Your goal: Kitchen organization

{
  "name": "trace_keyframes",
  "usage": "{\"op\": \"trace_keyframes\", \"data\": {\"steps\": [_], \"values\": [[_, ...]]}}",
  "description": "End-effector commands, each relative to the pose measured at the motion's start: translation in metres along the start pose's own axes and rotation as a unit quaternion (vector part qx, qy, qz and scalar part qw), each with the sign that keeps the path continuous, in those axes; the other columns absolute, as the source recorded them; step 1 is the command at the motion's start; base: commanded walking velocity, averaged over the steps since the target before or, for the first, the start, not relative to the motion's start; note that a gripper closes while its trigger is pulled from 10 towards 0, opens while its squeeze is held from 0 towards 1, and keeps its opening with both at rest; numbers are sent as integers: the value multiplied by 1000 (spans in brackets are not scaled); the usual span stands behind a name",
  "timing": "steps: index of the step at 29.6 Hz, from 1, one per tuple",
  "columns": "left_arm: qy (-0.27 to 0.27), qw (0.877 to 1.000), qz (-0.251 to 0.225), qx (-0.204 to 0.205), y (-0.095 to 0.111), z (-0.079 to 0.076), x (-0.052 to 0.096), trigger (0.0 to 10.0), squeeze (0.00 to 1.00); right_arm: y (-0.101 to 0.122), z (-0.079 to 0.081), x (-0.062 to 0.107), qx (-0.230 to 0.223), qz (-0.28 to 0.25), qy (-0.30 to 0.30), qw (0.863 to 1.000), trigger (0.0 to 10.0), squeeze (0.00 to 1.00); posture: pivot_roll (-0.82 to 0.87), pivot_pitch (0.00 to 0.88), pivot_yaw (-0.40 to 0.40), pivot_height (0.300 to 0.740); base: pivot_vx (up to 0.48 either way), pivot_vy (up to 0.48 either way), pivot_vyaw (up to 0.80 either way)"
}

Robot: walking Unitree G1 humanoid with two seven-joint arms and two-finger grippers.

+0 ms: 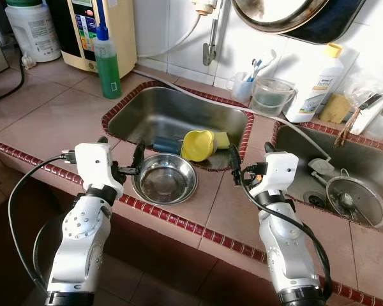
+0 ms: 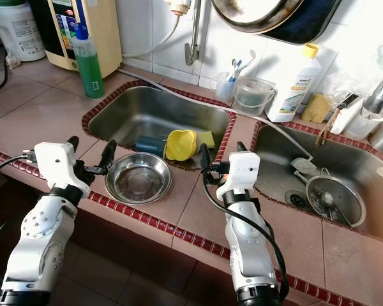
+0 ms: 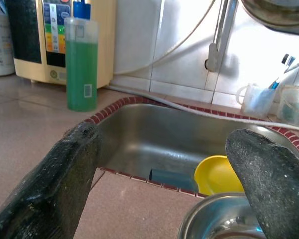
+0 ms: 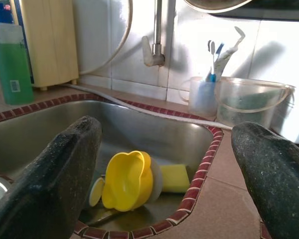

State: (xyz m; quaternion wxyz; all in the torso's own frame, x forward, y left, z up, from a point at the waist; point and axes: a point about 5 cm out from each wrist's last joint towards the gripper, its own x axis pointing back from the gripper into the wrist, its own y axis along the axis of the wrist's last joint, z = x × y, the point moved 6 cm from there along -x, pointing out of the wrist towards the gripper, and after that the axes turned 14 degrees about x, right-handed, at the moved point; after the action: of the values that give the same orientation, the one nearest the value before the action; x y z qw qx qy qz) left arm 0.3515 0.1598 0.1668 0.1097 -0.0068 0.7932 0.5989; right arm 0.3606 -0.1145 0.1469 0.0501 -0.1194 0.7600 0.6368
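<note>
We see a tiled counter (image 1: 51, 121) with two sinks set in it. On its front edge sits a steel bowl (image 1: 164, 179). A green bottle (image 1: 106, 60) stands by the left sink (image 1: 172, 115); a white bottle (image 1: 316, 83), cup (image 1: 242, 86) and tub (image 1: 272, 95) line the back wall.

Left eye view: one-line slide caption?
Both grippers, left gripper and right gripper, open, poised over the tiled counter flanking a steel bowl at the edge of the left sink.
</note>
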Motion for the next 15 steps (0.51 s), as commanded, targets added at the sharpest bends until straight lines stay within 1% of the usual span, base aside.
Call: {"op": "trace_keyframes", "data": {"steps": [1, 5, 9, 10, 11, 15], "values": [[-7, 1000, -2, 2, 0, -2, -1, 10000, 0, 2, -2, 2, 8, -1, -7, 1000, 10000, 1000, -148, 15, -53, 740, 0, 0, 0], [-11, 1000, -5, 2, 1, -3, -2, 10000, 0, 2, -5, 2, 10, 1, -18, 1000, 10000, 1000, -159, 10, -48, 740, 0, 0, 0], [-19, 1000, -5, 1, -1, -8, -6, 10000, 0, 3, -6, 1, 15, 0, -26, 1000, 10000, 1000, -174, 2, -46, 740, 0, 0, 0], [-21, 1000, -5, -2, -1, -9, -7, 10000, 0, 3, -6, 1, 17, 0, -26, 1000, 10000, 349, -180, 0, -44, 740, 0, 0, 0], [-22, 1000, -4, -5, -1, -10, -8, 10000, 0, 3, -6, 1, 18, 0, -26, 1000, 10000, 0, -184, 0, -42, 740, 0, 0, 0], [-21, 1000, -5, -3, -1, -11, -11, 10000, 0, 2, -8, 2, 20, 1, -29, 999, 10000, 0, -188, 0, -43, 740, 0, 0, 0]]}}
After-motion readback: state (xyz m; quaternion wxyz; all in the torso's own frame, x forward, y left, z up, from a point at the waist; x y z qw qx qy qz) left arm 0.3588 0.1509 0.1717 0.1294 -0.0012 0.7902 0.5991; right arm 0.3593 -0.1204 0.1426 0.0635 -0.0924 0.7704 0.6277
